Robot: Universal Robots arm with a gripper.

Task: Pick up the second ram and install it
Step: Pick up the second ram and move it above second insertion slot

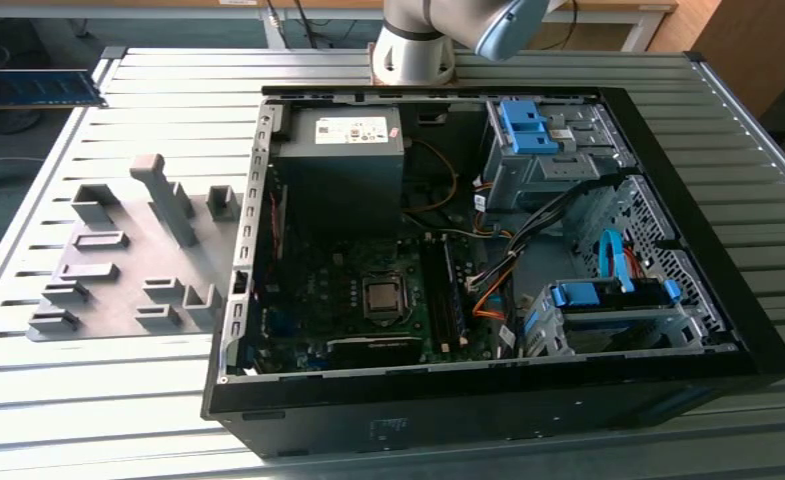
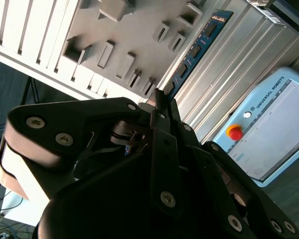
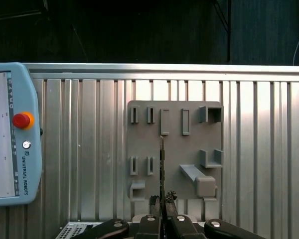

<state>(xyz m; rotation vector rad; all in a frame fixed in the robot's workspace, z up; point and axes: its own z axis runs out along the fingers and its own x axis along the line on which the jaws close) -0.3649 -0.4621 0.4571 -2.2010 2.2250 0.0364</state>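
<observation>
The second ram (image 1: 32,88) is a blue strip with dark chips, held in the air beyond the table's far corner at the exterior view's left. In the second wrist view my gripper (image 2: 159,97) is shut on one end of the second ram (image 2: 195,50), which sticks out past the fingertips. The first wrist view has the ram (image 3: 162,164) edge-on as a thin line rising from my gripper (image 3: 162,201), above the grey fixture plate (image 3: 174,149). The open computer case (image 1: 499,230) lies on the table, with the memory slots (image 1: 446,290) beside the processor.
The grey fixture plate (image 1: 125,260), with raised blocks, lies beside the case at the exterior view's left. A teach pendant (image 3: 10,134) with a red button rests on the slatted metal table (image 1: 165,110). The arm's base (image 1: 412,45) stands behind the case. Cables and blue drive brackets (image 1: 619,295) crowd the case.
</observation>
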